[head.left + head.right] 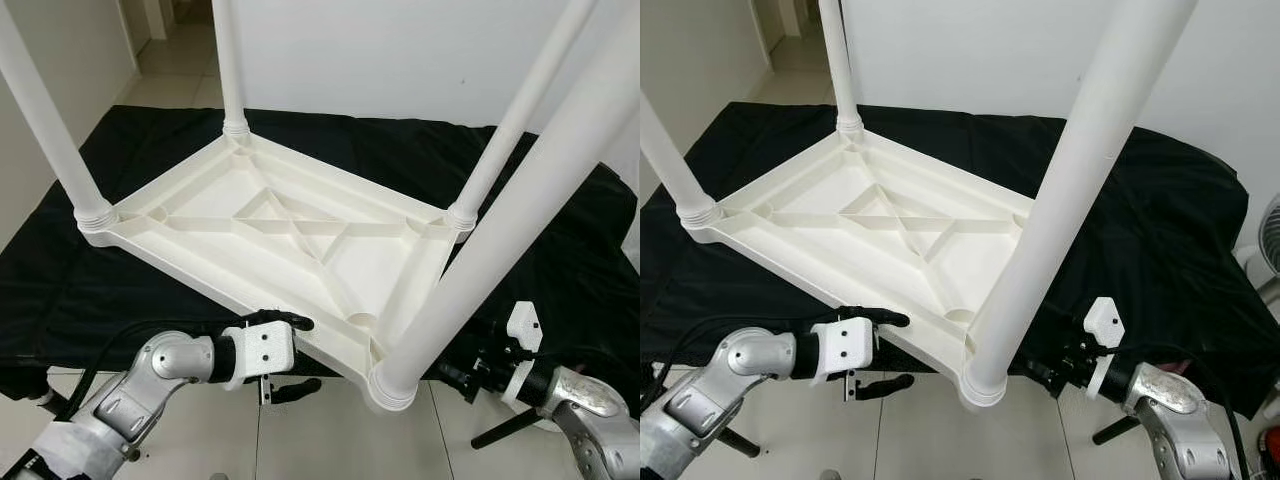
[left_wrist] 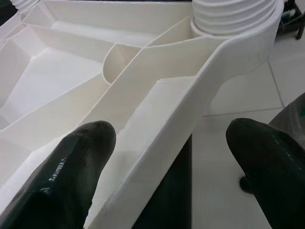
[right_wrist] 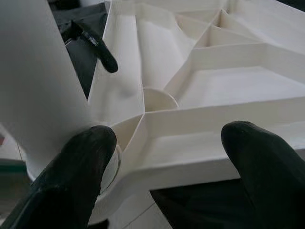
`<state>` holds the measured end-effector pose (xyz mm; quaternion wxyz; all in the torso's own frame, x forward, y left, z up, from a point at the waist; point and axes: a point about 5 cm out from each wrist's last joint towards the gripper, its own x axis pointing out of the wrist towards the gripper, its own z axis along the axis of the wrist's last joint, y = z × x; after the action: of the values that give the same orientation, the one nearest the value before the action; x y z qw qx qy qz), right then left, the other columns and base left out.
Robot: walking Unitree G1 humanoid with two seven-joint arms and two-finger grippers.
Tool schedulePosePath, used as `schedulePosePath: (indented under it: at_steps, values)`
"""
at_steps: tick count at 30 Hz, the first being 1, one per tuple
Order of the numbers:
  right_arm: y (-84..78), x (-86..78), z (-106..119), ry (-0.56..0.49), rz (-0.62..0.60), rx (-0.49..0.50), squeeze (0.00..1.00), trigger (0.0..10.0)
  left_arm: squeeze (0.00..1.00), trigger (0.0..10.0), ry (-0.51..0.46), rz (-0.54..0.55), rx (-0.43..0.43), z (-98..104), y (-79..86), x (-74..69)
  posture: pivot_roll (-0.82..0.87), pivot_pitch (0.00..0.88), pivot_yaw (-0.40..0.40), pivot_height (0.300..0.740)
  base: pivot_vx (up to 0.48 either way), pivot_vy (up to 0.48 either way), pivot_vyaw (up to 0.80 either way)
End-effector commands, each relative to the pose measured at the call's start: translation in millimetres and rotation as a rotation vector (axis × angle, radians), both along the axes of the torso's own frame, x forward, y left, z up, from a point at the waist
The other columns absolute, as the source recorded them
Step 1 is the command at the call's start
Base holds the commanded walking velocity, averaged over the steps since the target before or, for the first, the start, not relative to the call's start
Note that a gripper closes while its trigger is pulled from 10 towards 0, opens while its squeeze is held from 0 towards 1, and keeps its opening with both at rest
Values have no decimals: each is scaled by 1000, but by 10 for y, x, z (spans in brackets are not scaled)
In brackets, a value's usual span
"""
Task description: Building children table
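Left wrist view shows my left gripper (image 2: 167,157) spread astride the rim of the upturned children table (image 1: 290,235), on the black-covered desk (image 1: 560,270), not yet holding it; my right gripper (image 3: 167,162) gapes nearby.
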<state>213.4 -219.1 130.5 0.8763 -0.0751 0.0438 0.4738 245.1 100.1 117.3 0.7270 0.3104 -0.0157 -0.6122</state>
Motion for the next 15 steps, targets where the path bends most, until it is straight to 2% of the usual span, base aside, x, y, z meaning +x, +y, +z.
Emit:
schedulePosePath:
  at_steps: [1, 5, 8, 11, 15]
  values:
    - [-14, -57, 25, 25, 49, -13, 0, 10000, 86, 10000, -49, 46, 2, -15, -14, 77, -89, 0, -22, 740, 0, 0, 0]
    - [-33, -92, 35, 40, 79, -27, 0, 10000, 59, 10000, -66, 49, 6, -12, -30, 114, -93, 0, -22, 740, 0, 0, 0]
    - [-47, -144, 82, 58, 121, -48, 0, 10000, 31, 10000, -118, 68, 5, -8, -100, 228, -104, 0, -20, 740, 0, 0, 0]
    - [-45, -153, 101, 63, 132, -44, 0, 10000, 31, 10000, -130, 71, 1, -6, -124, 255, -104, 0, -20, 740, 0, 0, 0]
    - [16, -162, 120, 67, 185, -46, 0, 10000, 27, 10000, -158, 82, -13, 9, -198, 331, -108, 0, -17, 740, 0, 0, 0]
